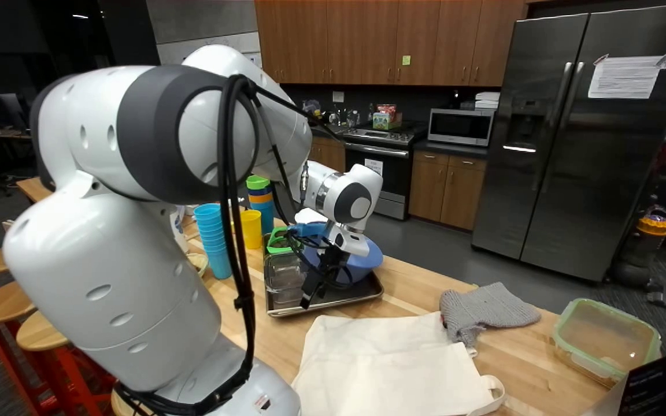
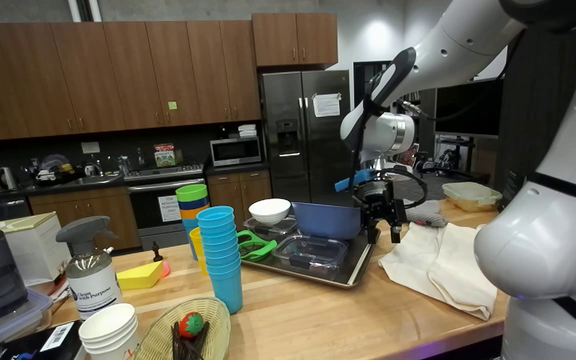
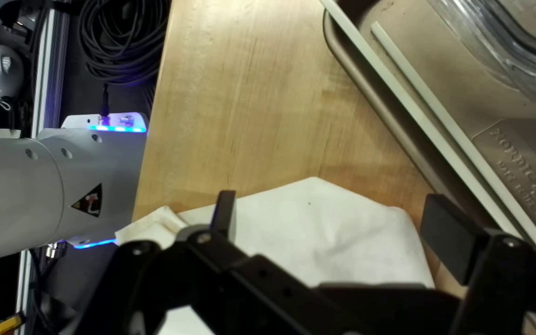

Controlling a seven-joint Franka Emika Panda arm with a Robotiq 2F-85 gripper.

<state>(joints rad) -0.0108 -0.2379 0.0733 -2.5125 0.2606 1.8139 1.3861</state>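
Note:
My gripper (image 3: pixel 338 223) is open with nothing between its fingers. It also shows in both exterior views (image 1: pixel 310 294) (image 2: pixel 383 235), pointing down above the tray's edge. A cream cloth bag (image 3: pixel 310 232) lies flat on the table below the fingers and shows in both exterior views (image 1: pixel 391 370) (image 2: pixel 443 265). The metal tray (image 3: pixel 435 70) is beside the right finger in the wrist view. On the tray (image 2: pixel 360 252) are a blue bin (image 2: pixel 325 220), a clear plastic container (image 2: pixel 310 250), a white bowl (image 2: pixel 270 210) on another clear container, and a green object (image 2: pixel 255 245).
Stacked light-blue cups (image 2: pixel 223 260) and a yellow cup (image 1: pixel 251 230) stand beside the tray. A grey knit cloth (image 1: pixel 486 312) and a green-lidded container (image 1: pixel 605 341) lie past the bag. A basket (image 2: pixel 218 320) and spray bottle (image 2: pixel 93 280) stand at the table's other end.

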